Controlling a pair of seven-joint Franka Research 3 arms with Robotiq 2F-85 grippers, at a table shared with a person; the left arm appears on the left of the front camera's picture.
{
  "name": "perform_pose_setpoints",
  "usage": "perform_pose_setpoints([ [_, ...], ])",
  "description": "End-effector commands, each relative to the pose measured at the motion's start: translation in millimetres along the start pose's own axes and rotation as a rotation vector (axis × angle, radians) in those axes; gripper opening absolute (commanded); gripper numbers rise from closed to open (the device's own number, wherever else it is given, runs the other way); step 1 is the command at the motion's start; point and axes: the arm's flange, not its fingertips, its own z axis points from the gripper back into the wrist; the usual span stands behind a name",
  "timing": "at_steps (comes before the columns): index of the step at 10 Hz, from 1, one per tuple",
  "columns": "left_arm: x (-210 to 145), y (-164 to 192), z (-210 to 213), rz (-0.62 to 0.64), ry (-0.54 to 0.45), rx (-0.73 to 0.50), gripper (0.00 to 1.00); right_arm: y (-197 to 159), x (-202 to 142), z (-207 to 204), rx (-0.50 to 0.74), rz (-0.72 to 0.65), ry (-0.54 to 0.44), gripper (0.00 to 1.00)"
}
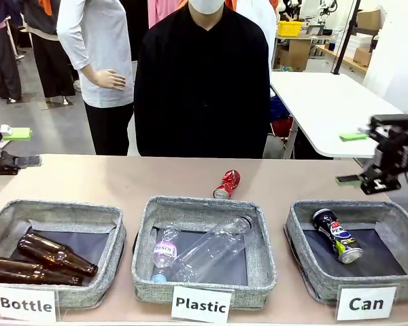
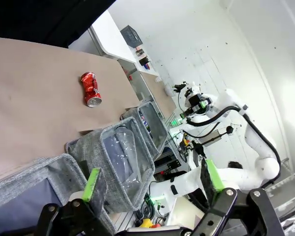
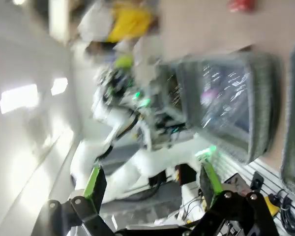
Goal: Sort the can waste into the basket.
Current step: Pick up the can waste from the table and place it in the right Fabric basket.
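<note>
One of two sorted. Across the surface [image 1: 122, 180]: Can basket [image 1: 313, 282] at right holding Pepsi can [image 1: 336, 236]; left end effector [image 1: 20, 147] and right end effector [image 1: 352, 157] gaping, empty, off at the sides; red can [image 1: 227, 184] loose near the far middle, yet to go in.

White cards in black print lean on the six o'clock walls of three grey baskets: the "Bottle" card [image 1: 26, 303] on the seven o'clock basket [image 1: 61, 206], the "Plastic" card [image 1: 201, 303] on the six o'clock basket [image 1: 197, 202], and the "Can" card [image 1: 366, 303] on the five o'clock basket [image 1: 347, 206], where the dark can [image 1: 336, 236] carries print too small to read.
</note>
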Motion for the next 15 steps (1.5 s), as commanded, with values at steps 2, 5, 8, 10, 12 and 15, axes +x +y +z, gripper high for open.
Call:
perform_pose_setpoints([
  [2, 0.9, -2.1, 0.0, 0.011, -0.007, 0.0, 1.0, 109.0, 30.9, -72.7, -0.495, -0.236, -0.005, 1.0],
  [5, 0.9, -2.1, 0.0, 0.011, -0.007, 0.0, 1.0, 146.1, 64.9, -145.2, -0.761, -0.328, -0.082, 1.0],
  [8, 0.9, -2.1, 0.0, 0.011, -0.007, 0.0, 1.0, 144.5, 98.9, -208.8, -0.924, -0.24, -0.272, 1.0],
  [10, 0.9, -2.1, 0.0, 0.011, -0.007, 0.0, 1.0, 111.7, 131.9, -250.2, -1.054, -0.116, -0.536, 1.0],
  [12, 0.9, -2.1, 0.0, 0.011, -0.007, 0.0, 1.0, 86.8, 152.3, -279.0, -1.134, -0.038, -0.436, 1.0],
  [15, 0.9, -2.1, 0.0, 0.011, -0.007, 0.0, 1.0, 71.9, 161.2, -286.9, -1.33, 0.077, 0.068, 1.0],
])
